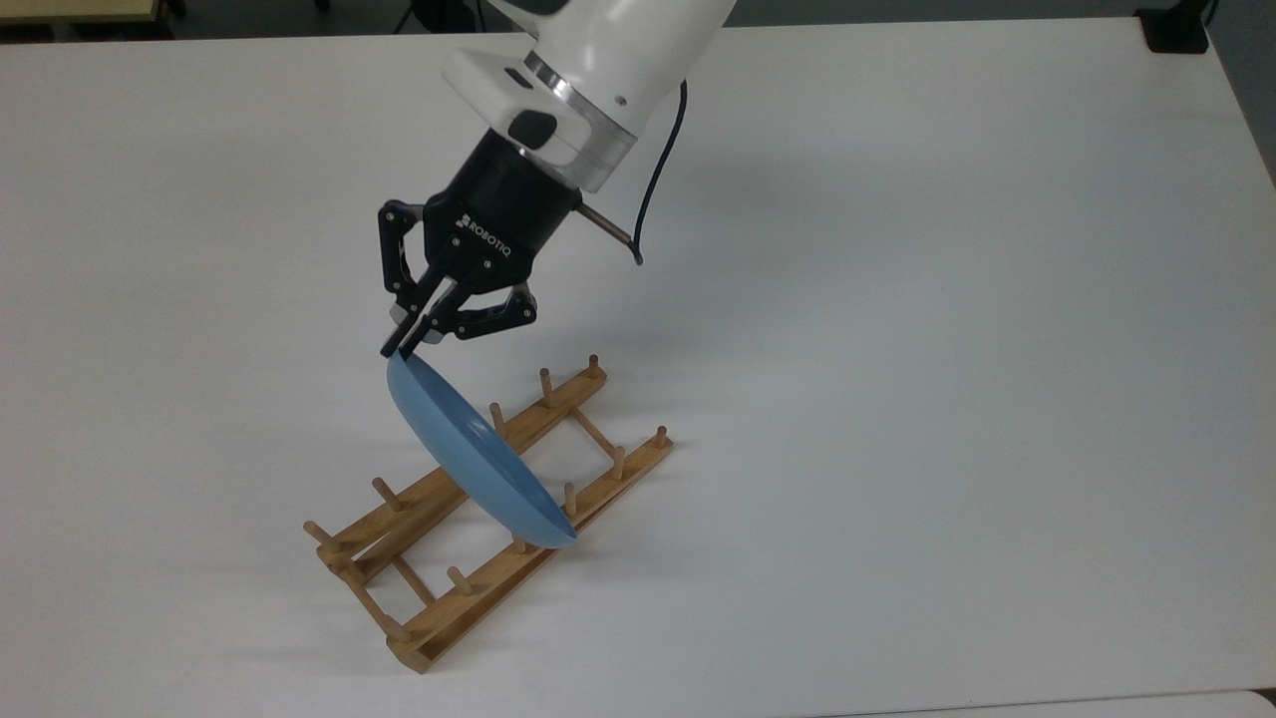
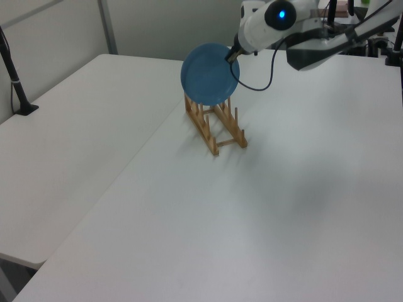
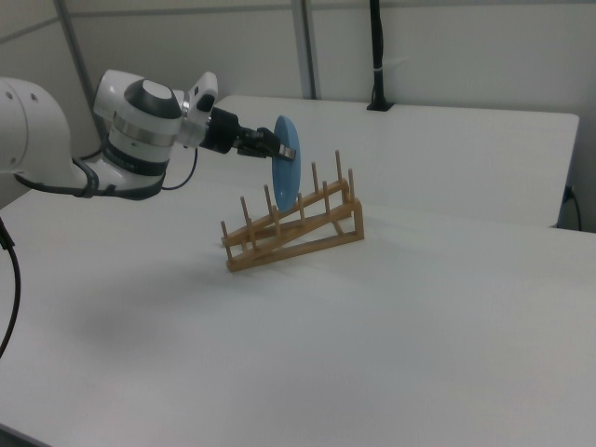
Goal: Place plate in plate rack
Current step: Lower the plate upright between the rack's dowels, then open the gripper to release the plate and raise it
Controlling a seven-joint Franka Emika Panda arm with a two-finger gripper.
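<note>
The light-blue plate [image 1: 469, 449] [image 2: 209, 74] [image 3: 285, 173] stands on edge, held by its top rim. My black gripper [image 1: 401, 349] [image 2: 230, 56] [image 3: 276, 148] is shut on that rim. The plate's lower part sits between pegs near the middle of the wooden plate rack [image 1: 439, 558] [image 2: 220, 135] [image 3: 307, 233]; in the top view its bottom edge overlaps the near rail. I cannot tell whether it rests on the rails. In the right view the plate is nearly upright in the rack.
The rack lies on a white table [image 1: 897, 349]. A black cable [image 1: 653, 189] hangs from my wrist. A black post base [image 1: 1176, 30] sits at the top view's far right corner. A seam between two tabletops [image 2: 145, 145] runs through the left view.
</note>
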